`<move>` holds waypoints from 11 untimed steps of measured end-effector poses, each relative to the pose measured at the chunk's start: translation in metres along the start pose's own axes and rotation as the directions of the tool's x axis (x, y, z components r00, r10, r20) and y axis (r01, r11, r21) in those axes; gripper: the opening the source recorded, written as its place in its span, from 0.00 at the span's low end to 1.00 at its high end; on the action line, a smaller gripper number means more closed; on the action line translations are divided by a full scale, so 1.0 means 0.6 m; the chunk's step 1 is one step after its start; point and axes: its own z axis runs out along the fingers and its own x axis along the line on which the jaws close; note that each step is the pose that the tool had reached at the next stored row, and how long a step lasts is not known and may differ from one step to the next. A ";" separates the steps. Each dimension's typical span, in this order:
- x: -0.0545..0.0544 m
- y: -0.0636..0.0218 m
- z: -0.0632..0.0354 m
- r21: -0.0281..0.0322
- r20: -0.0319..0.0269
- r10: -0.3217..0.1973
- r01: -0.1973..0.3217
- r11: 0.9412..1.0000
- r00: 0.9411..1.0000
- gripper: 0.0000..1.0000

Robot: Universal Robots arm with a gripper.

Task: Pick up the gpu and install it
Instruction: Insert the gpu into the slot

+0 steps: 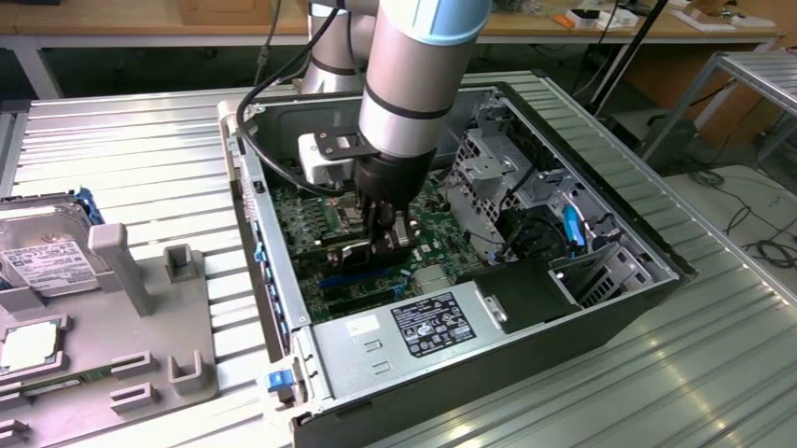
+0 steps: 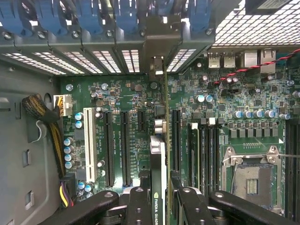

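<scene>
the grey-and-black arm with its black two-finger gripper (image 1: 380,245) is reaching straight down into the open black computer case (image 1: 622,317) that is lying on its side on the ribbed metal table (image 1: 697,373). the gripper's black fingers (image 2: 139,206) are clamping on the thin flat dark circuit card, the gpu (image 2: 159,154), holding it edge-on above the green motherboard (image 2: 225,93). in the wrist view the gpu is standing upright between the two fingers, its green label strip facing the camera, and its far end with the narrow metal bracket is reaching toward the row of vented rear slot covers (image 2: 112,58) with blue clips. the card is sitting in line with the black expansion slots (image 2: 125,145), just beside a long black one, with a white slot (image 2: 90,147) further off; whether its edge is touching a slot i cannot tell. the empty silver processor socket (image 2: 253,176) is lying well apart on the board.

in the exterior view the silver power supply with a black-and-white label (image 1: 417,327) is sitting in the case near the gripper. on the exterior view's left, a grey moulded tray (image 1: 137,317) is holding a silver boxy hard drive with a white label (image 1: 37,252).
</scene>
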 end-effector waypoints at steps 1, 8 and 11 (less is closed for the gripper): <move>0.000 0.000 0.000 0.000 0.000 0.000 0.000 1.000 1.000 0.27; 0.000 0.001 0.003 0.000 0.000 0.000 0.000 1.000 1.000 0.27; 0.000 0.001 0.004 0.000 0.000 0.000 0.000 1.000 1.000 0.27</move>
